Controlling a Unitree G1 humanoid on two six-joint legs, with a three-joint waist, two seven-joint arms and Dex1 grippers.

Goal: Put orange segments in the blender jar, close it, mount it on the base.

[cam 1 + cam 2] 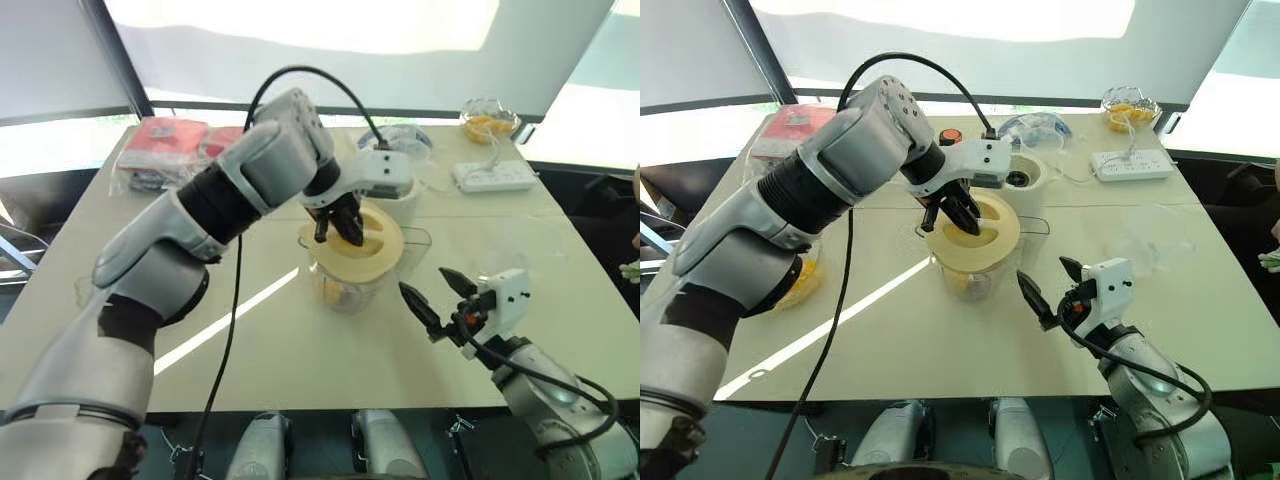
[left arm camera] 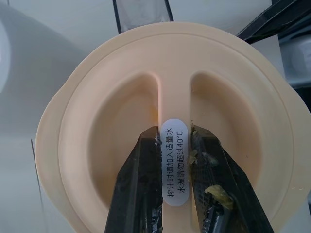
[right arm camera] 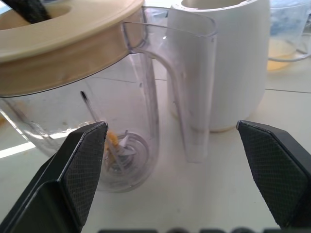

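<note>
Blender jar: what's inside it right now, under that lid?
Through the blender jar's clear wall the blades sit at the bottom, with a bit of orange segment beside them. The cream lid, pinched by the left gripper, covers the upper part.

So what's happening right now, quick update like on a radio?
Left gripper shut on lid ridge, lid on blender jar. Right gripper open, facing jar handle. Base behind jar. Nothing blocking.

Worktop (image 1: 300,360) pale beige. White power strip (image 1: 493,176) at 1 o'clock, with a scalloped glass bowl (image 1: 489,120) of yellow-orange contents just beyond it. Red packets (image 1: 165,148) in clear wrap at 10 o'clock.
</note>
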